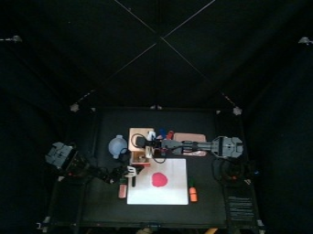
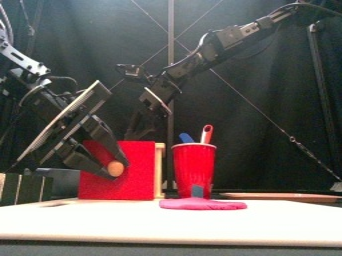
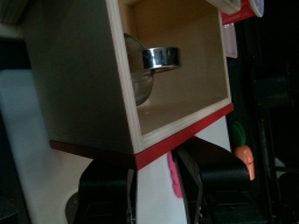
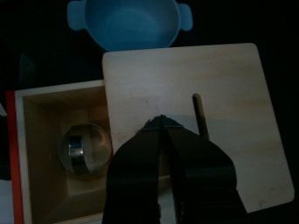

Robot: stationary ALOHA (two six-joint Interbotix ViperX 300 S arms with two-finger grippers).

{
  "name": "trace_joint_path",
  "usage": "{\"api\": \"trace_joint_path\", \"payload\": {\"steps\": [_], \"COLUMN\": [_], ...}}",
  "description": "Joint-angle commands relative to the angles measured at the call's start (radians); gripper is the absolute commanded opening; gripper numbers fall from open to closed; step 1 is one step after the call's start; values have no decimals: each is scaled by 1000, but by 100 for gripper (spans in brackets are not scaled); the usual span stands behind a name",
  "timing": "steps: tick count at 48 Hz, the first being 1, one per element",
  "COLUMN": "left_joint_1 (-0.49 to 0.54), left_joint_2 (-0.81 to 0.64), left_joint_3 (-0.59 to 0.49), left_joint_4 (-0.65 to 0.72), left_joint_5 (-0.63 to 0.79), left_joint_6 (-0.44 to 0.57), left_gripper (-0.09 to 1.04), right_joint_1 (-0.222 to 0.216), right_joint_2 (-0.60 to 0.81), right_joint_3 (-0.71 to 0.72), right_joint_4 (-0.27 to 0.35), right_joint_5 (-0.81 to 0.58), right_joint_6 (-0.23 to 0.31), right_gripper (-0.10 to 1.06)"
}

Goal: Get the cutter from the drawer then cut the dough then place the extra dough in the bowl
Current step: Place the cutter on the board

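The pale wooden box (image 4: 193,101) has its drawer pulled out, red front (image 2: 118,172) toward the table's front. The round metal cutter (image 3: 163,59) lies inside the drawer (image 4: 82,150). My left gripper (image 3: 155,179) is shut on the drawer's knob (image 2: 115,169) under the red front (image 3: 176,137). My right gripper (image 4: 159,124) hovers over the box near the open drawer, jaws shut and empty. A flat red-pink dough disc (image 1: 156,180) rests on the white cutting board (image 1: 178,167). The blue-grey bowl (image 4: 126,22) stands beside the box.
A red cup (image 2: 194,168) holding a blue and a red toy knife stands right of the drawer front, behind the dough (image 2: 203,204). A toy carrot (image 3: 243,159) lies near the board's edge. Another orange toy (image 1: 192,194) sits just off the board's right side.
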Motion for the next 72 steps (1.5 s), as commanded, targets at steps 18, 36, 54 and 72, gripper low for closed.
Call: {"api": "trace_joint_path", "payload": {"steps": [18, 36, 54, 72], "left_joint_1": [-9, -9, -9, -18], "left_joint_2": [-18, -18, -18, -32], "left_joint_3": [3, 11, 8, 8], "left_joint_4": [5, -3, 2, 8], "left_joint_5": [5, -9, -9, -6], "left_joint_6": [5, 5, 5, 5], "left_gripper": [48, 58, 82, 84], "right_joint_1": [0, 0, 0, 0], "right_joint_2": [25, 25, 25, 25], "right_joint_3": [6, 5, 5, 5], "right_joint_4": [5, 5, 5, 5], "right_joint_5": [14, 14, 14, 14], "right_joint_6": [3, 3, 2, 2], "right_gripper": [2, 2, 2, 2]}}
